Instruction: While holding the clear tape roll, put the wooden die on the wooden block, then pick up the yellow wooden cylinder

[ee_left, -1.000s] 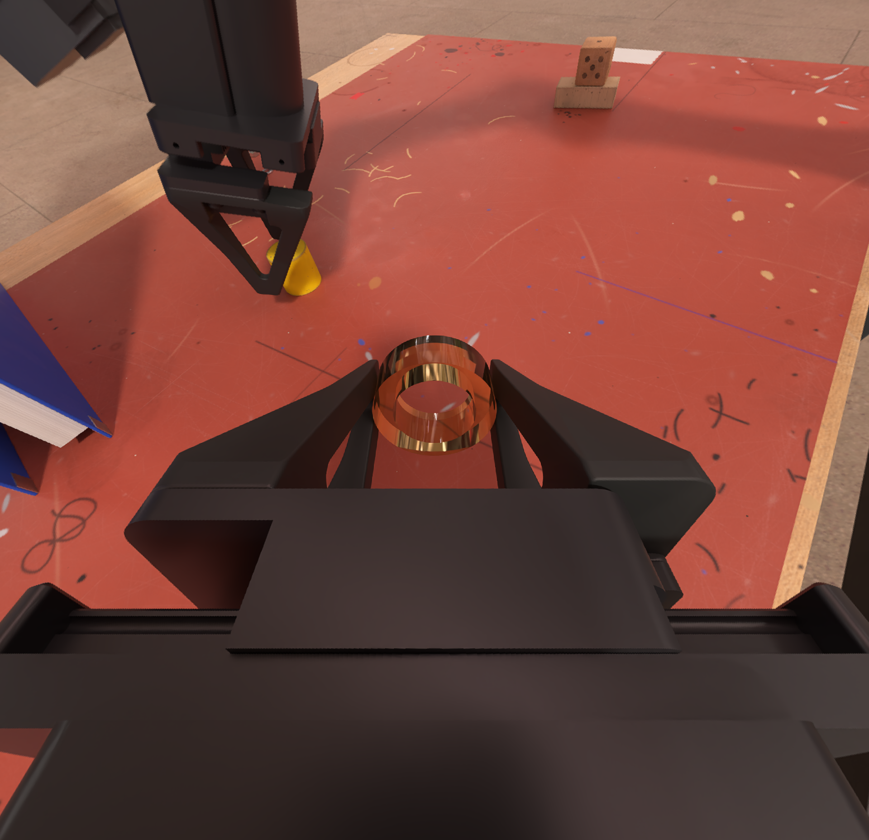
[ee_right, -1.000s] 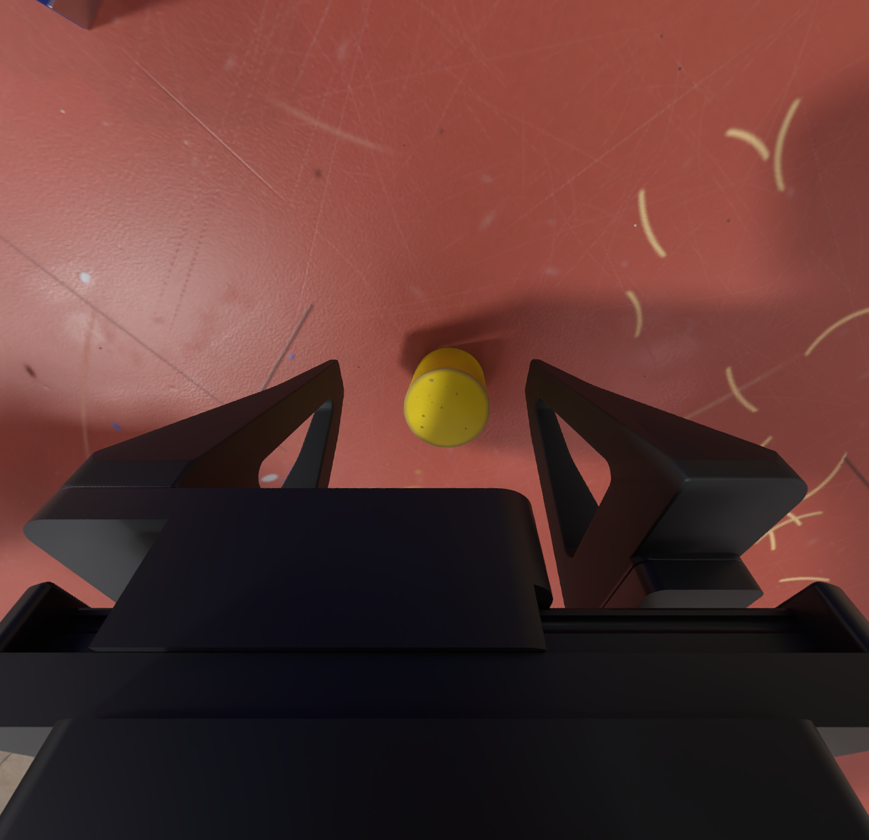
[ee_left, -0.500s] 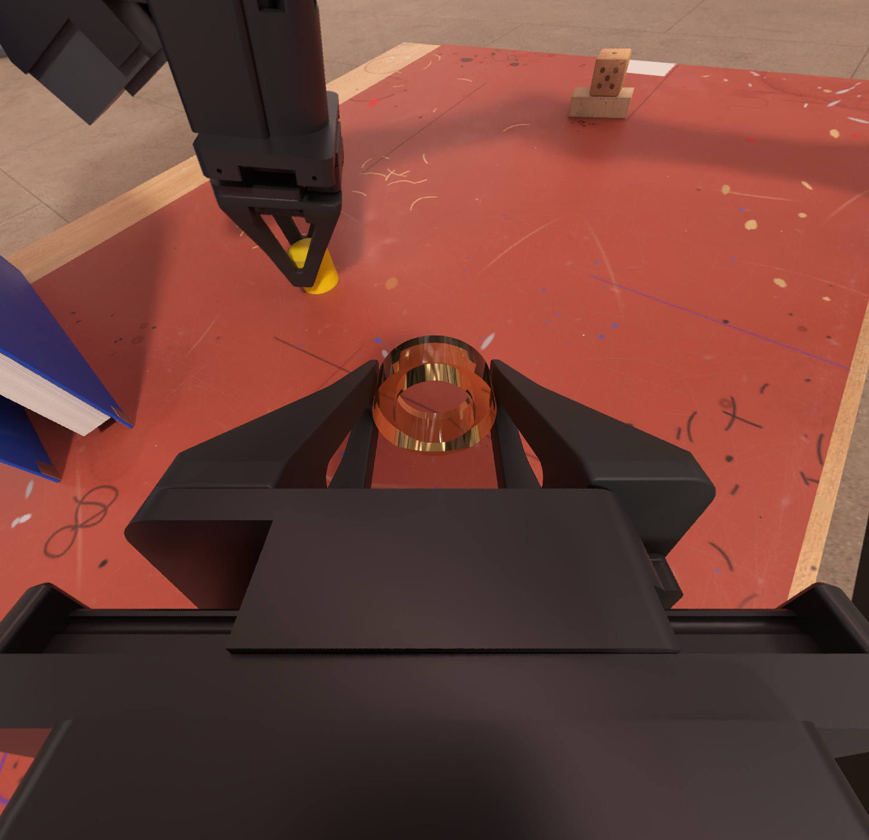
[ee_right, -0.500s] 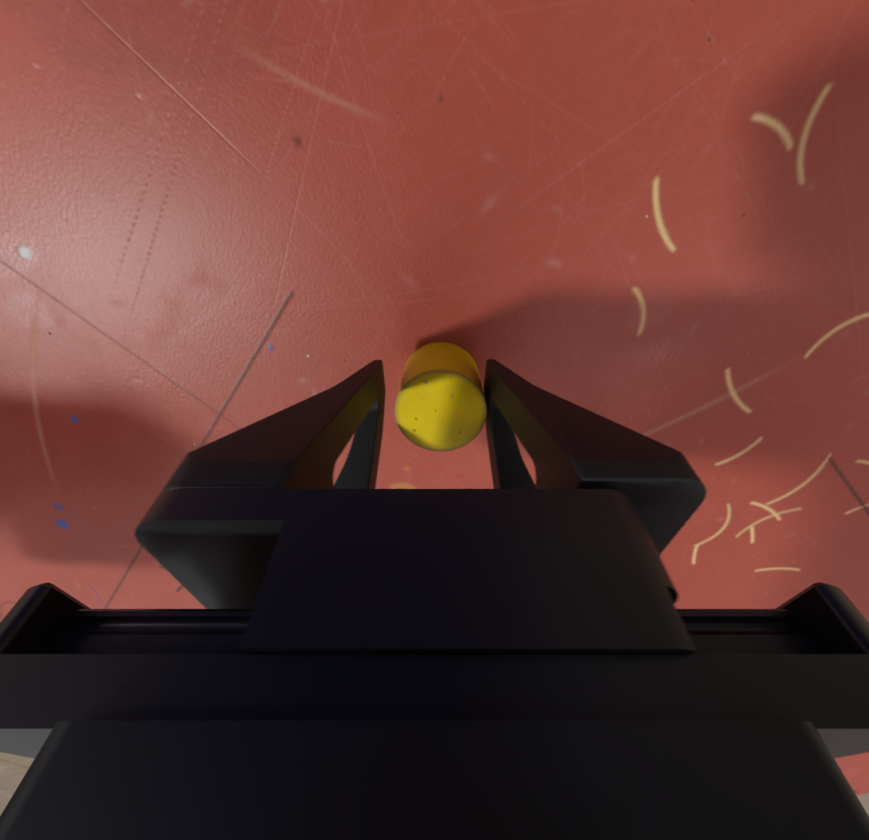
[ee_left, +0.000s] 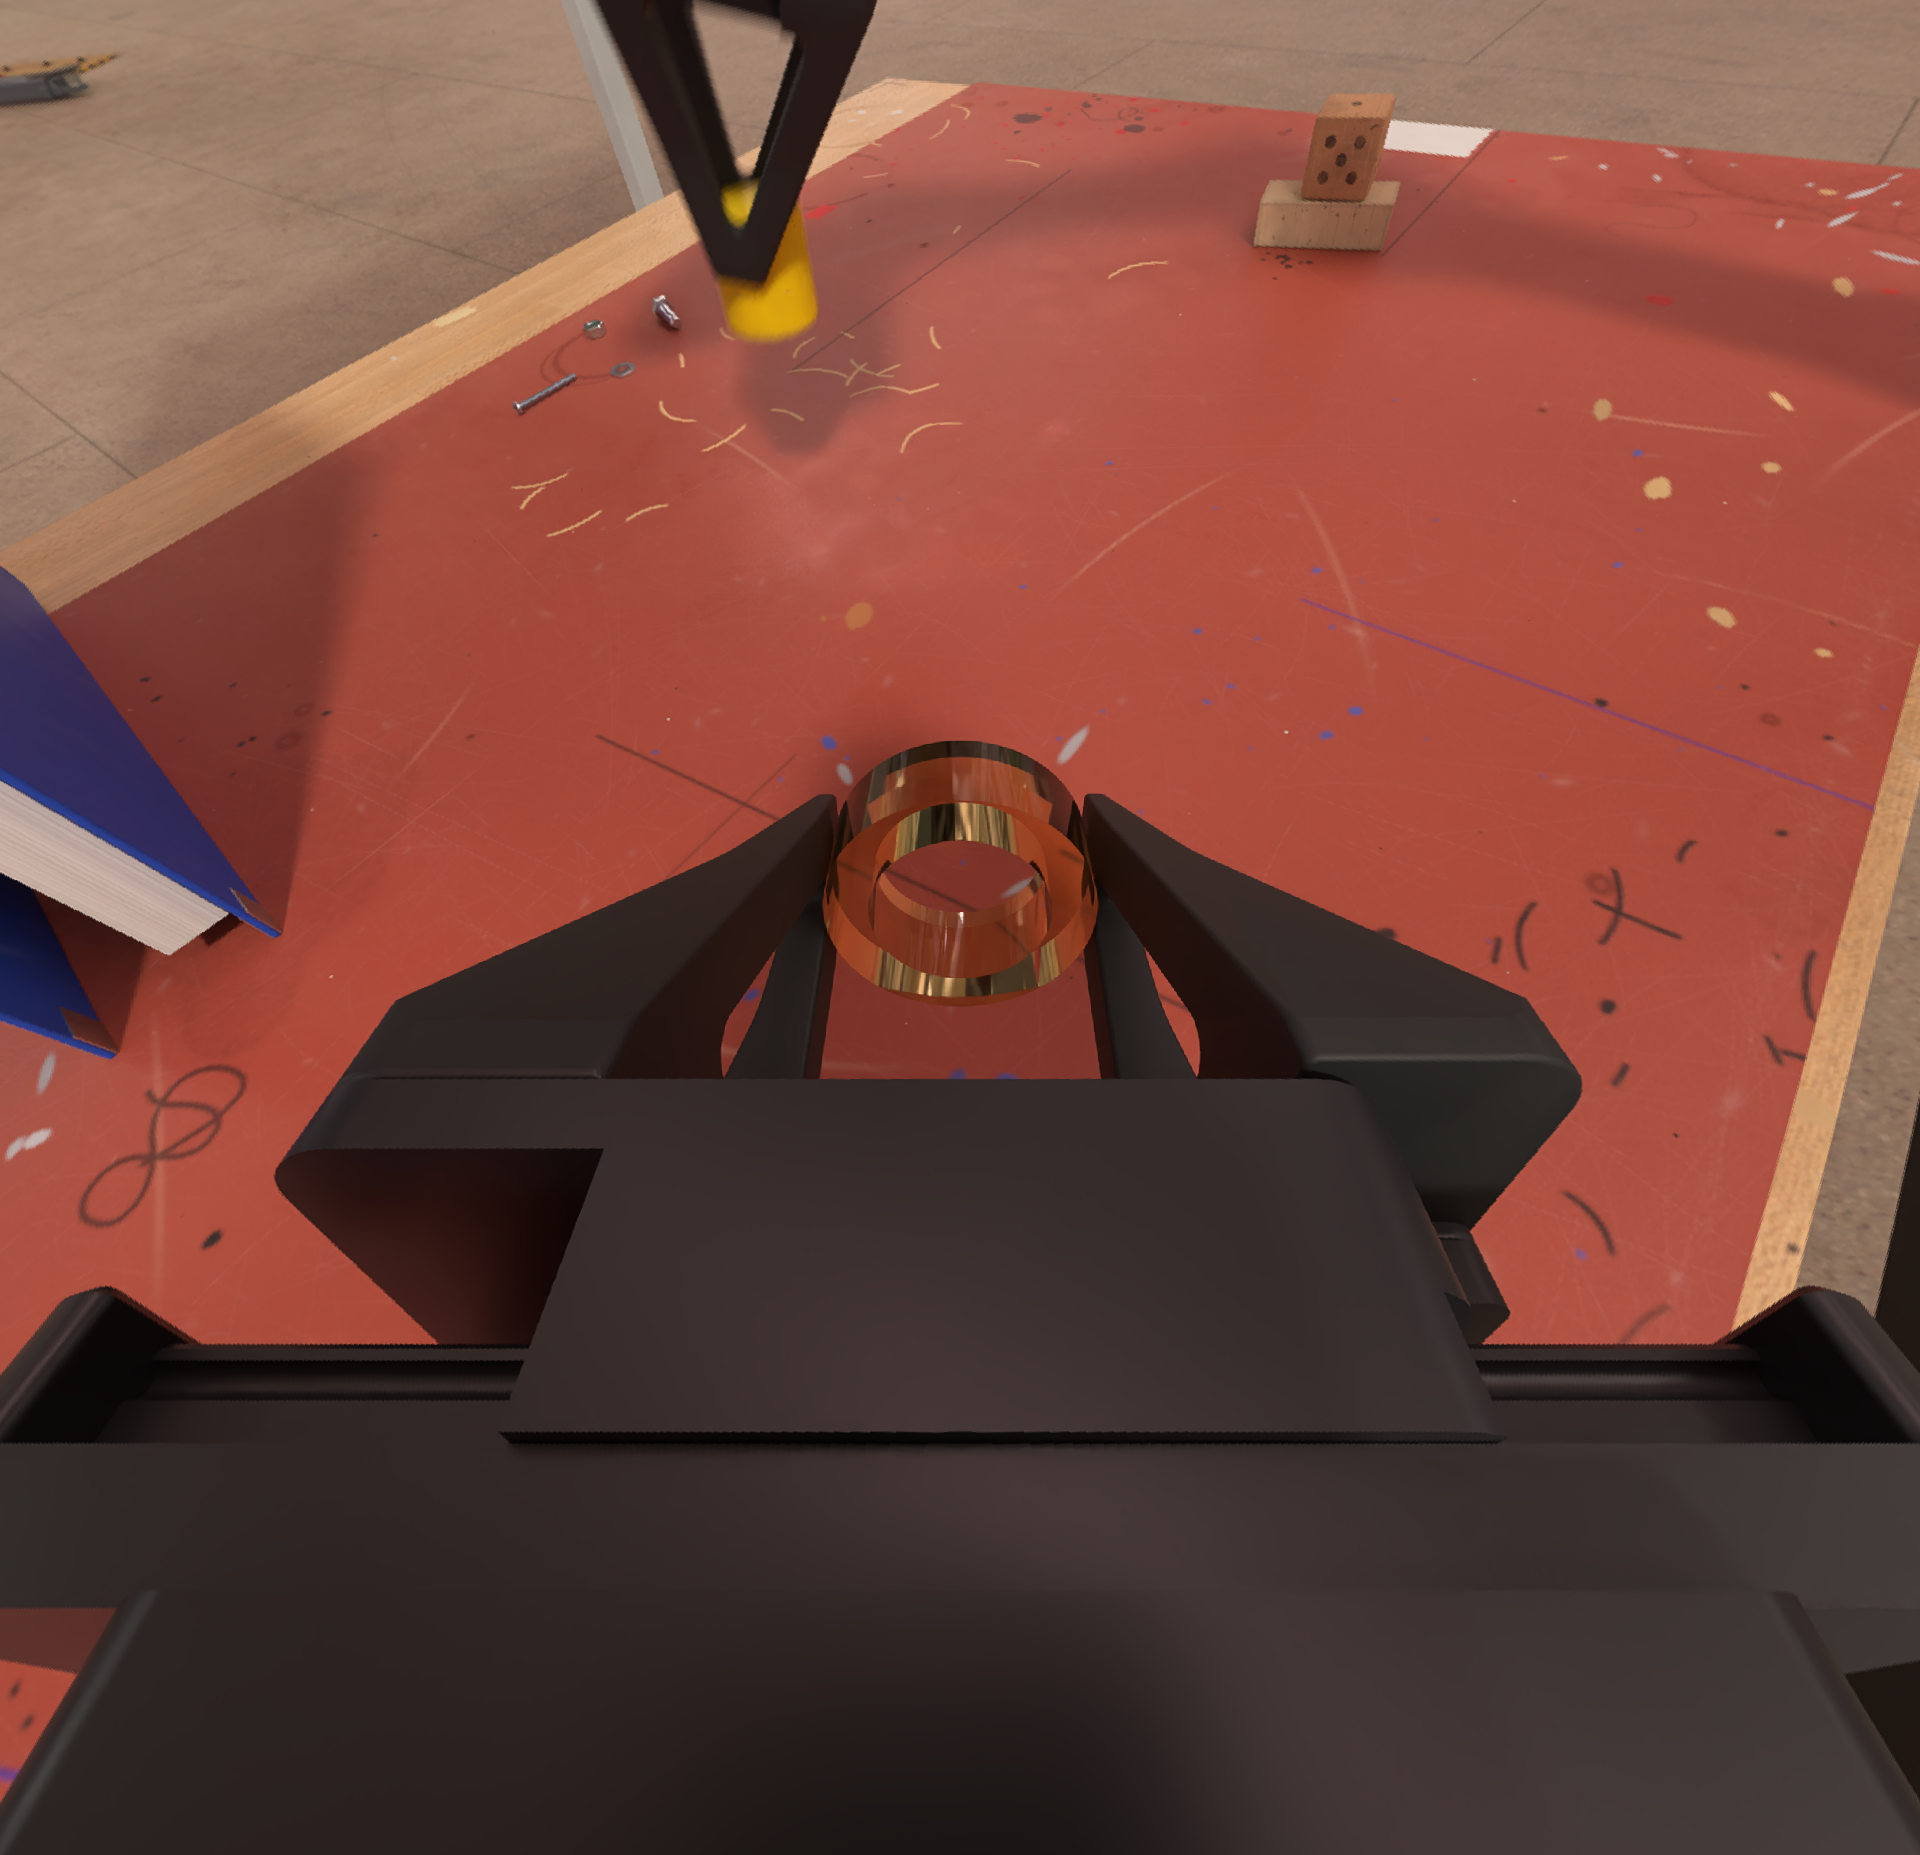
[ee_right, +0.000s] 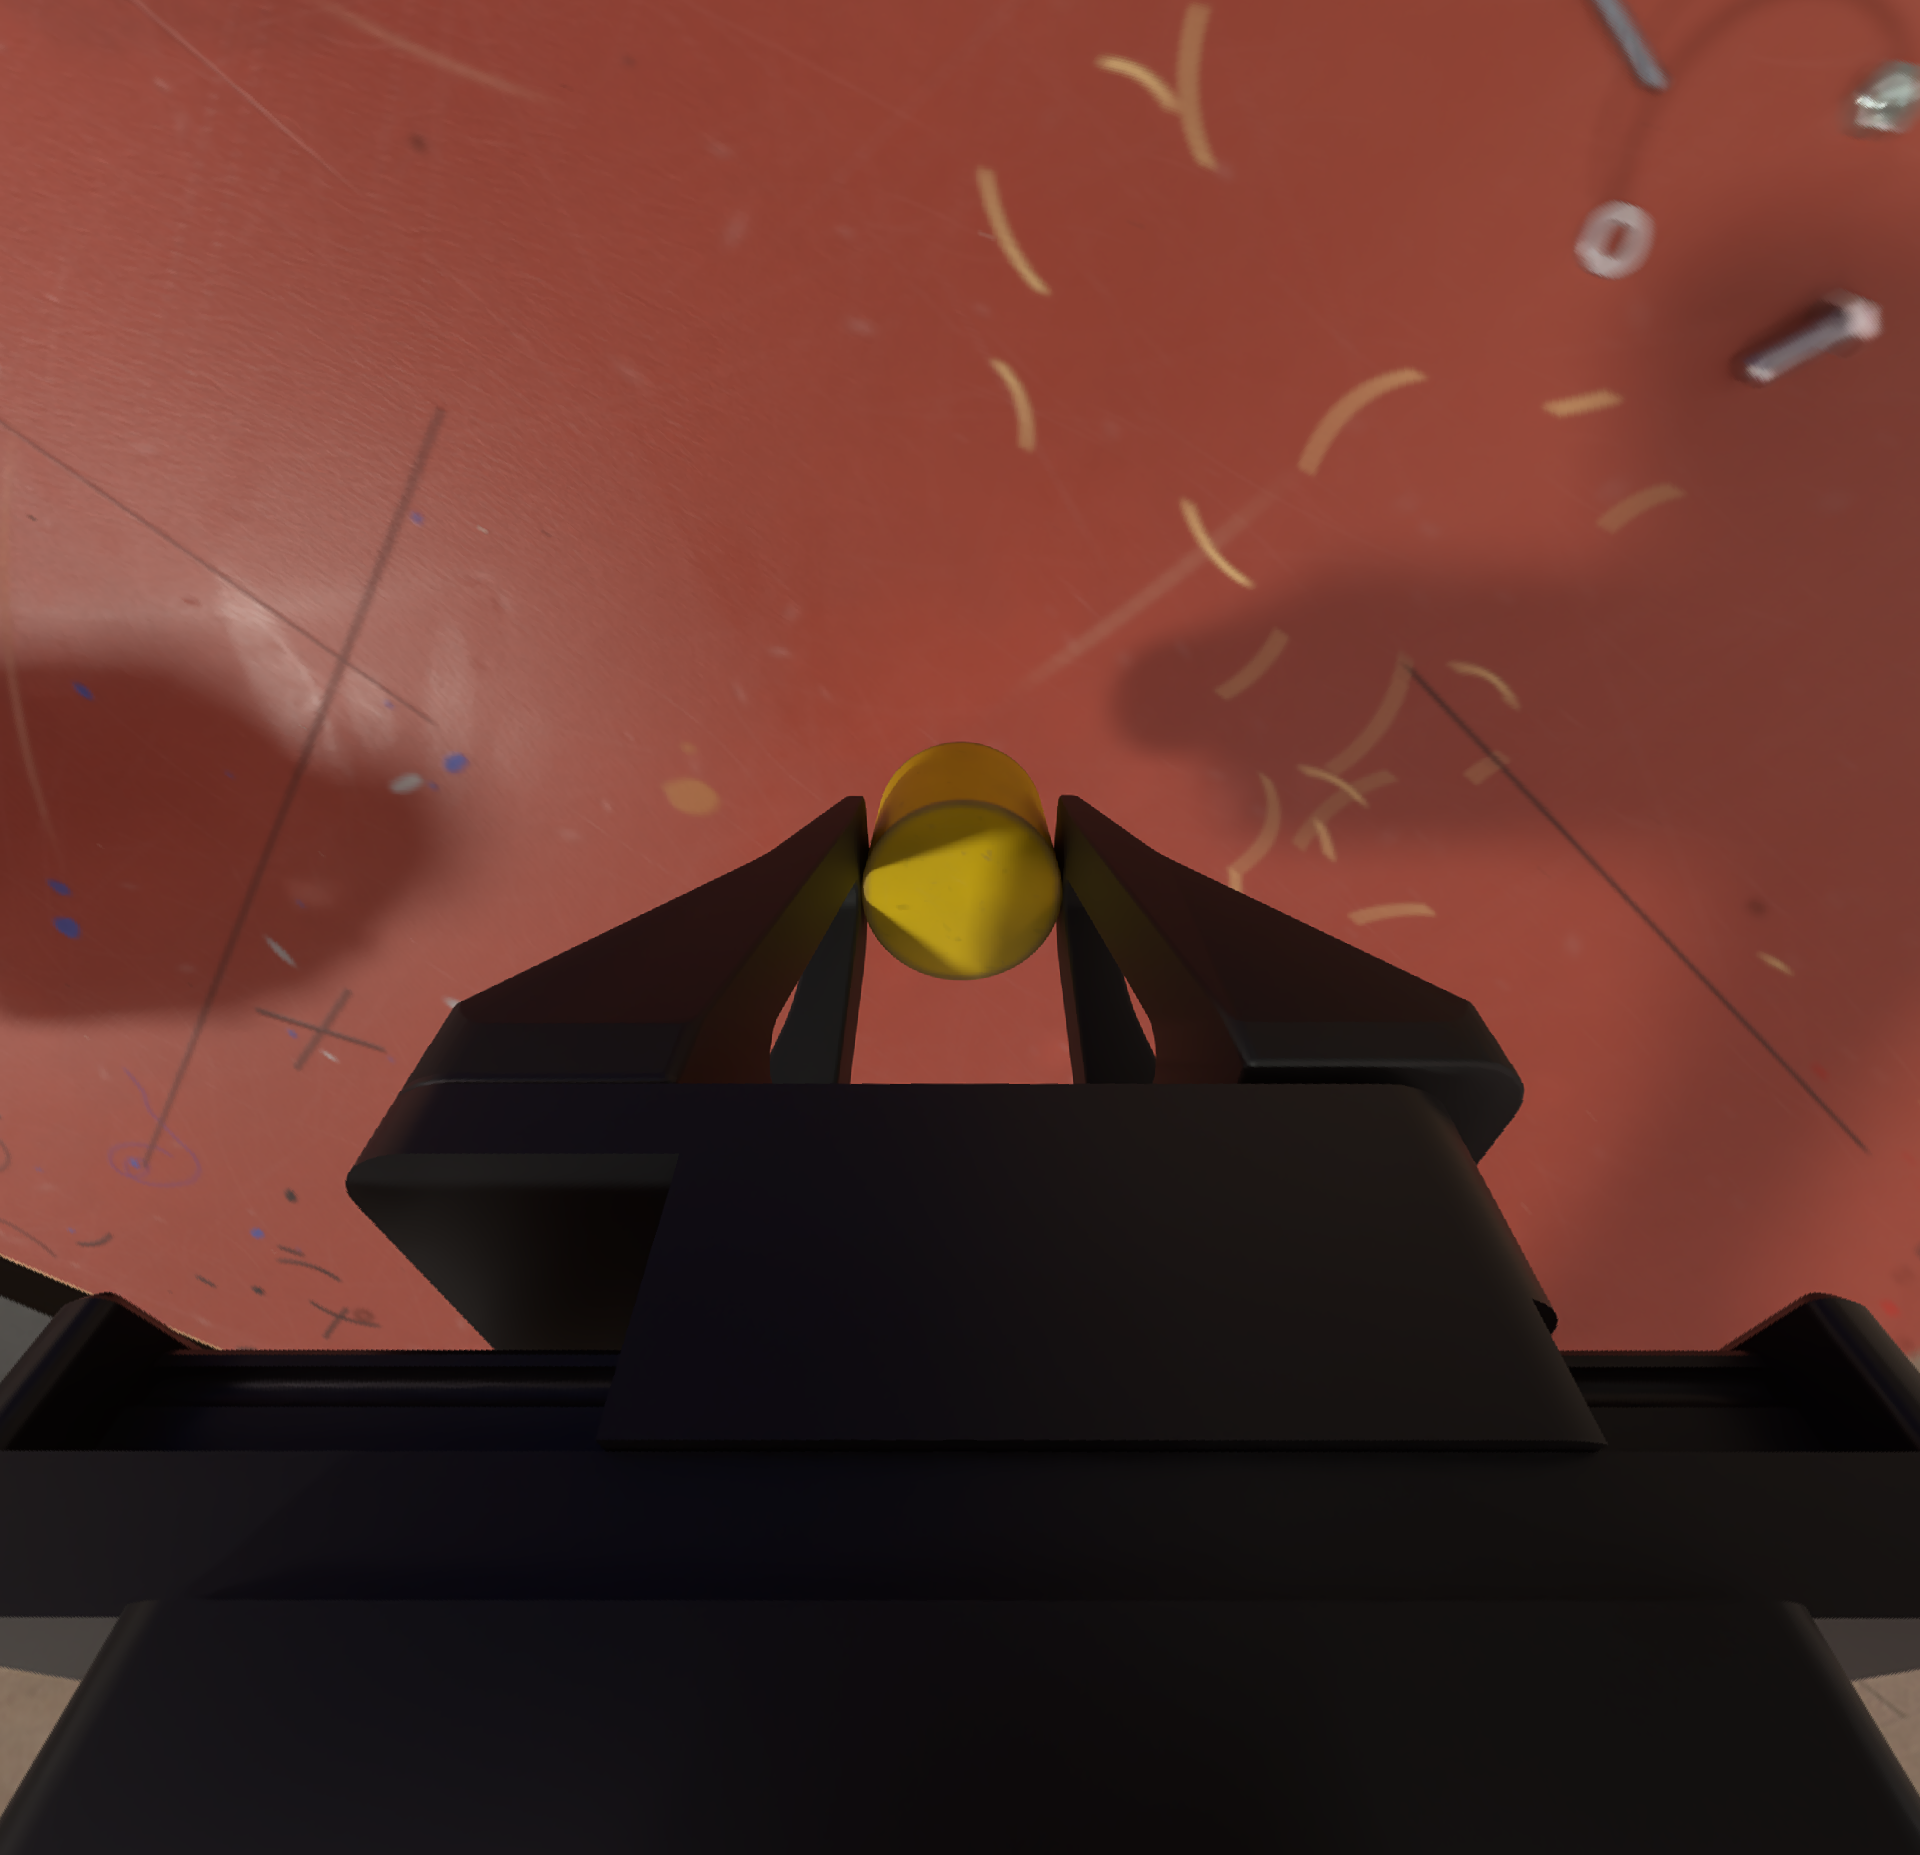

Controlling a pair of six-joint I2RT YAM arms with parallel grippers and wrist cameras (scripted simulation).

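My left gripper (ee_left: 960, 818) is shut on the clear amber tape roll (ee_left: 961, 958) and holds it above the red table top. My right gripper (ee_right: 961, 813) is shut on the yellow wooden cylinder (ee_right: 961, 886) and holds it in the air above the table. In the left wrist view the right gripper (ee_left: 750, 236) hangs at the top, a little left of centre, with the cylinder (ee_left: 771, 293) in its tips and a shadow below it. The wooden die (ee_left: 1345, 148) stands on the wooden block (ee_left: 1325, 218) at the far side of the table.
A blue book (ee_left: 94, 787) lies at the left edge. A screw (ee_left: 542, 393), a bolt (ee_left: 666, 311) and washers lie near the far left edge; they show too in the right wrist view (ee_right: 1808, 349). The table's wooden border (ee_left: 1829, 1016) runs along the right.
The right gripper closed on the yellow cylinder and lifted it off the table. The left gripper kept its hold on the tape roll, and its view shifted a little.
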